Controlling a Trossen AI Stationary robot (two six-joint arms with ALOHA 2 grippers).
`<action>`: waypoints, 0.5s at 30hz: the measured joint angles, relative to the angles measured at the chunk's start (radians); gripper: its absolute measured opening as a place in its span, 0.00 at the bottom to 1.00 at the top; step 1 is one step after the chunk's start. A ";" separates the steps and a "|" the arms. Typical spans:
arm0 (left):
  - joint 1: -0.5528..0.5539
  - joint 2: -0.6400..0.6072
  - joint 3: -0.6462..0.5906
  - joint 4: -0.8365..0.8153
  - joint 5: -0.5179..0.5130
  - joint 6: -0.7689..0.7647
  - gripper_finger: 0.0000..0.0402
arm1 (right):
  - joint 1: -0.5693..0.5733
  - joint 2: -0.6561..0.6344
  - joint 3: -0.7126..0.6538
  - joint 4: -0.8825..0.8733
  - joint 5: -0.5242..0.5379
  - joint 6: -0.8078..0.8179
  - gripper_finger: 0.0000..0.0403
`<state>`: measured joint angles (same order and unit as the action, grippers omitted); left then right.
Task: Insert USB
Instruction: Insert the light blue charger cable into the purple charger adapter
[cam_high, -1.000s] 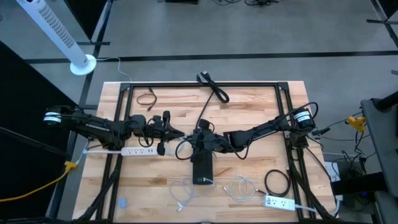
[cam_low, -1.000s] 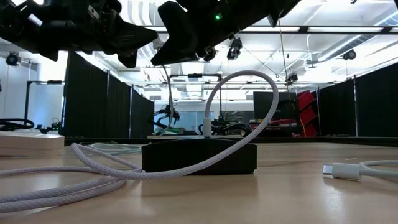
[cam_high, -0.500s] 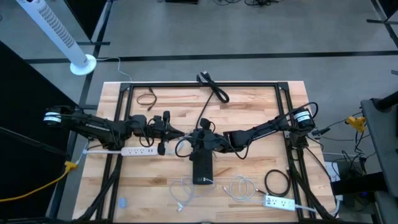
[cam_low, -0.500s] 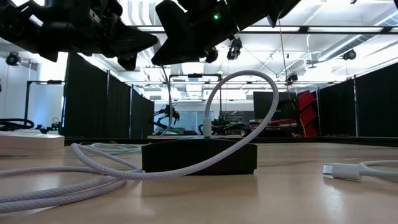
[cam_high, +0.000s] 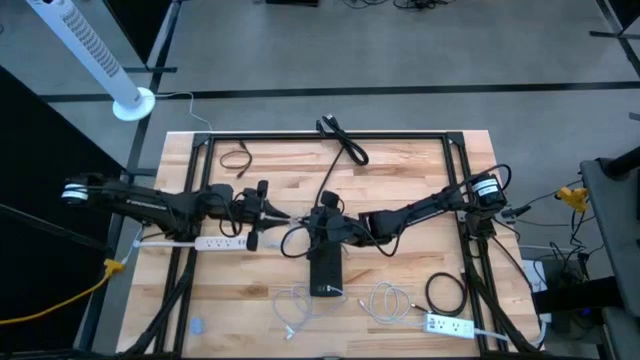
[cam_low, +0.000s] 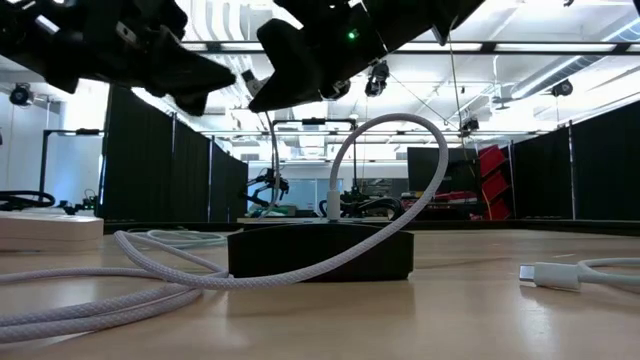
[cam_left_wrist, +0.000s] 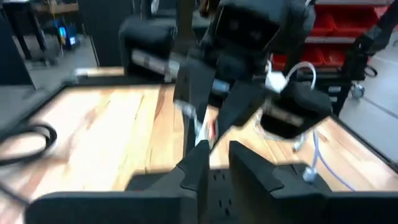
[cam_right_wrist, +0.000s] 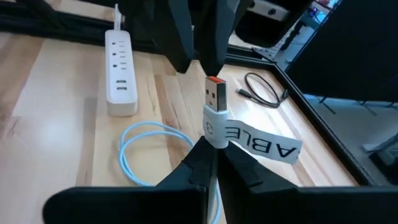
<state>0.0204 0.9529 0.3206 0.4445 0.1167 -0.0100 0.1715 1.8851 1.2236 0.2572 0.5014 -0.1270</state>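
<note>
My right gripper (cam_right_wrist: 214, 148) is shut on a white USB plug (cam_right_wrist: 214, 93) with an orange tongue and a white label tag (cam_right_wrist: 261, 142). It hovers over the table's middle (cam_high: 308, 224). The plug's pale cable (cam_right_wrist: 143, 155) loops on the wood below. Just to its left, my left gripper (cam_left_wrist: 217, 163) (cam_high: 278, 212) is open and holds nothing. It faces the plug (cam_left_wrist: 208, 132). A black box (cam_high: 325, 270) lies flat on the table nearer the front edge. A white braided cable (cam_low: 400, 135) arches up from its top. My right gripper pinches the plug's white housing (cam_right_wrist: 216, 129) at its rear end between its two fingers. The metal end sticks out beyond the fingertips. The fingers run roughly level toward the table's left, along the plug. The plug is lifted clear, and its cable trails slack onto the table.
A white power strip (cam_high: 215, 242) lies under my left arm and another (cam_high: 445, 325) at the front right. Black cords lie at the back (cam_high: 340, 135) (cam_high: 235, 158) and a coil (cam_high: 445, 292) at the right. Loose white cables (cam_high: 295, 305) (cam_high: 390, 300) lie near the front edge.
My left gripper has drawn back a little toward the table's left edge, away from the plug. My right gripper and the plug have kept their place.
</note>
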 joint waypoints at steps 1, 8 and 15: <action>0.000 -0.020 0.008 -0.053 -0.001 -0.009 0.15 | 0.000 0.000 0.000 0.003 0.000 -0.009 0.00; -0.035 -0.061 0.170 -0.530 -0.006 -0.242 0.17 | -0.010 -0.001 0.000 0.009 0.000 -0.050 0.00; -0.238 0.148 0.399 -1.067 -0.068 -0.544 0.16 | -0.023 -0.001 0.000 0.007 -0.004 -0.070 0.00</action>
<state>-0.2174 1.1007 0.7196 -0.6224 0.0489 -0.5536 0.1487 1.8838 1.2235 0.2641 0.4976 -0.1974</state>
